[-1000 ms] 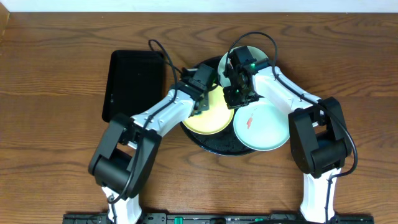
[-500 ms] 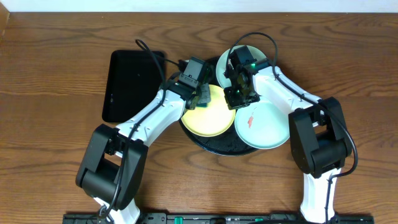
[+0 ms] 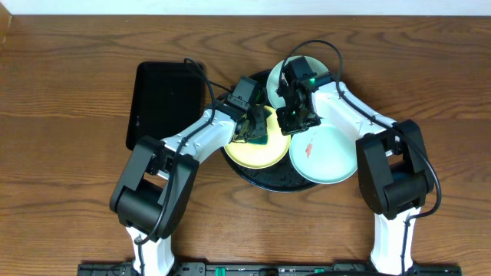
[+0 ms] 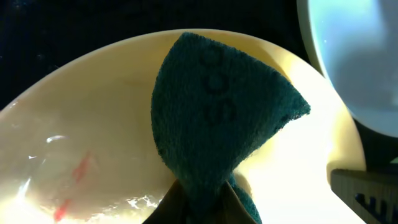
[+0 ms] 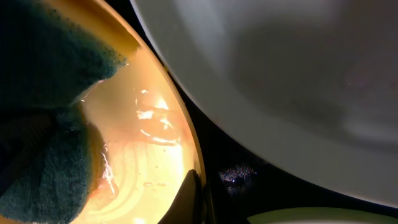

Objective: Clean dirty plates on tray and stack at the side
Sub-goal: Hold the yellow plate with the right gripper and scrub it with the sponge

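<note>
Robot lab bench, wood-grain tabletop (image 3: 54, 192), twin mounted arms (image 3: 192, 142)

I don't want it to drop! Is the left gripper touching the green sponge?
Touching. The left wrist view shows the sponge squeezed into a fold between the left gripper fingers.

- Yellow plate (image 3: 261, 149) is lying, faintly red-smeared, on my black tray (image 3: 265, 179).
- Smeared mint plate (image 3: 330, 161) is sitting right of it; second mint plate (image 3: 321, 69) is sitting behind.
</note>
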`<action>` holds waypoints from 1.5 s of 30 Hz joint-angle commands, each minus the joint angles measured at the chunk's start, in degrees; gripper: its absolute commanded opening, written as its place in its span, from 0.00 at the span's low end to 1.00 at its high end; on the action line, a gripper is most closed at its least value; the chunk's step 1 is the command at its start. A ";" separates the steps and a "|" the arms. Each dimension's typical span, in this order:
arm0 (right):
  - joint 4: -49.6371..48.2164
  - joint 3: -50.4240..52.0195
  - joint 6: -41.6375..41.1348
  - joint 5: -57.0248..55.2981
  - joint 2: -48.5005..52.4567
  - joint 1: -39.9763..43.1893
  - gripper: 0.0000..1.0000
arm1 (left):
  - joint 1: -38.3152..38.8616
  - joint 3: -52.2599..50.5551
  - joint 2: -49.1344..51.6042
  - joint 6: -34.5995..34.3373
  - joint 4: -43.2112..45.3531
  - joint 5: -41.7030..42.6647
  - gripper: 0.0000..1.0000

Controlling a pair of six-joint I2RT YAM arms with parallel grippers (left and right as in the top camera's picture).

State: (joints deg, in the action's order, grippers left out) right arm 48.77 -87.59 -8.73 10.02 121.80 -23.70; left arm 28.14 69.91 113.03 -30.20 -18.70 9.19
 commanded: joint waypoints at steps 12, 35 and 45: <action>1.79 0.22 0.02 -2.05 0.07 0.35 0.01 | -3.10 -1.53 5.22 -0.24 -6.23 -29.64 0.08; 2.03 0.22 0.02 -2.08 0.07 0.35 0.01 | -3.10 -0.87 -7.76 0.15 -8.55 -40.02 0.08; 2.19 0.22 0.02 -2.08 0.07 0.35 0.01 | -2.97 -1.25 -10.36 -0.52 -11.04 -4.42 0.08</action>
State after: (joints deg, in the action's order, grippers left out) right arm 50.30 -87.92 -8.73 11.94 121.78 -23.70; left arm 24.67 69.65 102.32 -30.04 -29.58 -10.15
